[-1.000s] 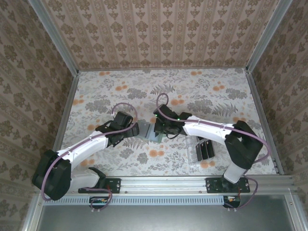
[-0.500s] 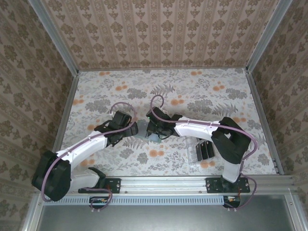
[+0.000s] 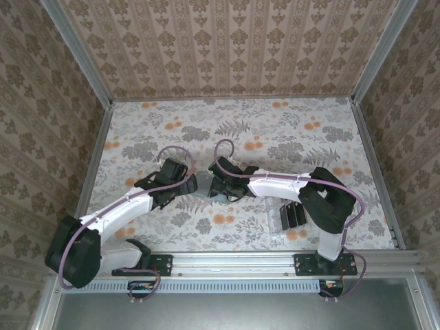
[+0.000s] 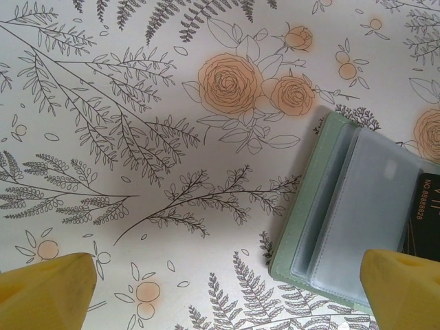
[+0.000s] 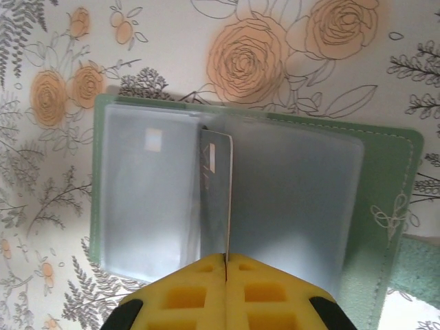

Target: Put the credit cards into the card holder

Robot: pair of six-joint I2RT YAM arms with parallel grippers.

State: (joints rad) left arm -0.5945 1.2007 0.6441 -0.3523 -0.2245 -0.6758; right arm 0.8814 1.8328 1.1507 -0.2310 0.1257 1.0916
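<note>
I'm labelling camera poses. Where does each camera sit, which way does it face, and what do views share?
Top external: above and behind, facing down at the table; left arm and right arm show.
Left wrist: faces down at the table; open left gripper at the bottom.
Right wrist: faces down on the card holder; right gripper shut on a credit card.
Shared: both wrist views hold the card holder.
</note>
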